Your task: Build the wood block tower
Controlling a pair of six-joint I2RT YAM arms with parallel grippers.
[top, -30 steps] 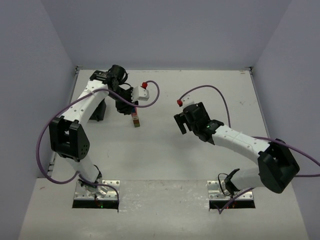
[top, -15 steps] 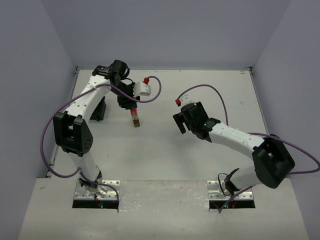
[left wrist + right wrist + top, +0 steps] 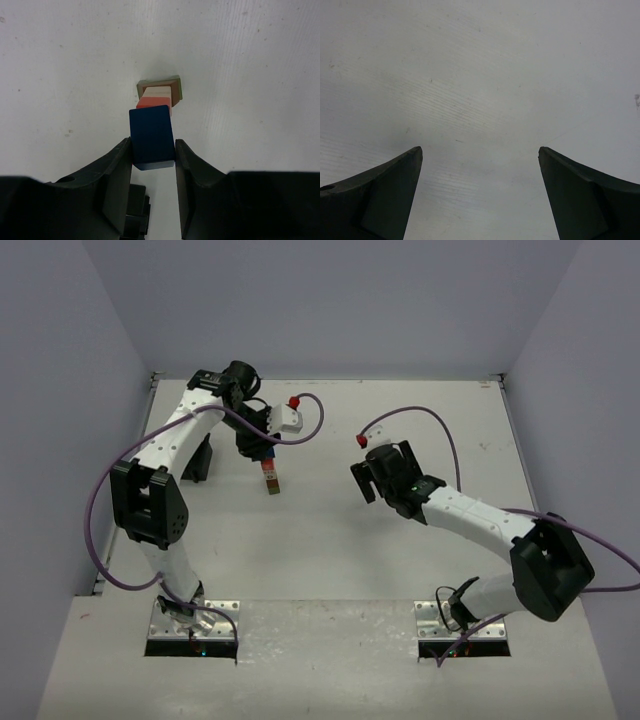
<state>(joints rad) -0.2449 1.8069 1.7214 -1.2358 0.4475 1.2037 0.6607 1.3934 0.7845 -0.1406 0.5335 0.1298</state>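
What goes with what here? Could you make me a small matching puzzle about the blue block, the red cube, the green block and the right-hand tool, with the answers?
Things
1. blue block
2. red cube
3. olive-green block
4. right tool

States
A. bottom of the tower
B. wide open, holding nothing
C. gripped by the left tool
D. in the tower, on top of a tan cube

Pairs: 1-C, 2-D, 3-A, 4-B
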